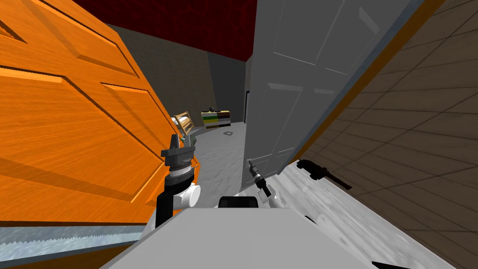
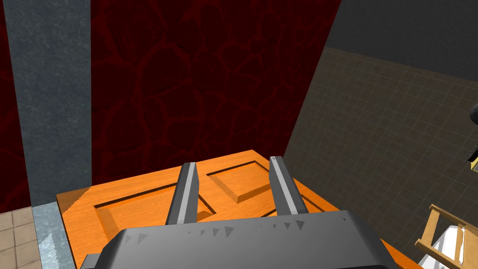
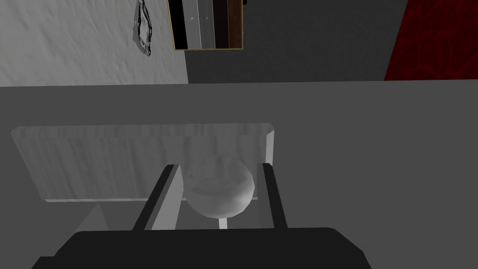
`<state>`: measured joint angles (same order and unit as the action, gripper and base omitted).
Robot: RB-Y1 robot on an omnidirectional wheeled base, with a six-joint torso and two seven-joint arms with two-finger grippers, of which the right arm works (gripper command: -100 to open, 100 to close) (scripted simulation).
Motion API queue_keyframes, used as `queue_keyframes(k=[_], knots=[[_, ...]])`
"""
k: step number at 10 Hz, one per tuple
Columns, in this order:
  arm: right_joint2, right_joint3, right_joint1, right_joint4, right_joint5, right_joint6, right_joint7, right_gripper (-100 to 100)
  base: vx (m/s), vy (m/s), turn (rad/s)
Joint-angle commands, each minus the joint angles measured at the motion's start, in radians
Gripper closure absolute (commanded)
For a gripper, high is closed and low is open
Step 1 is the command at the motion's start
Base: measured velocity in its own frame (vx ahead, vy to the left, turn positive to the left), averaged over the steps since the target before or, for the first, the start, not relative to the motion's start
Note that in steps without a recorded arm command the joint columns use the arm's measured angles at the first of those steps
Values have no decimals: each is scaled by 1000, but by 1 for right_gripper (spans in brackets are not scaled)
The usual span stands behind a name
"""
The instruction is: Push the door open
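The orange door [image 1: 70, 130] shows wood grain. The grey door [image 1: 289, 93] is panelled, its knob [image 3: 218, 191] pale grey. A dark red ceiling [image 1: 186, 23] carries cracked veining; the floor [image 1: 219, 154] is mottled white.

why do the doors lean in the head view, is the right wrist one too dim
Head view: lens and roll tilt the orange door and grey door. Right wrist view: dim flat grey, but the knob by the right pincer shows.
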<state>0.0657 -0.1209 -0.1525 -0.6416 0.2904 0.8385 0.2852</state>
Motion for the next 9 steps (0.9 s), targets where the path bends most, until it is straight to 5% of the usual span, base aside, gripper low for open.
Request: queue_keyframes(k=[1,9], knots=[[0,0,1,0,0,1,0,100,-10,-4,-3],[15,45,1,6,-30,-7,-27,100,97,45,-18]])
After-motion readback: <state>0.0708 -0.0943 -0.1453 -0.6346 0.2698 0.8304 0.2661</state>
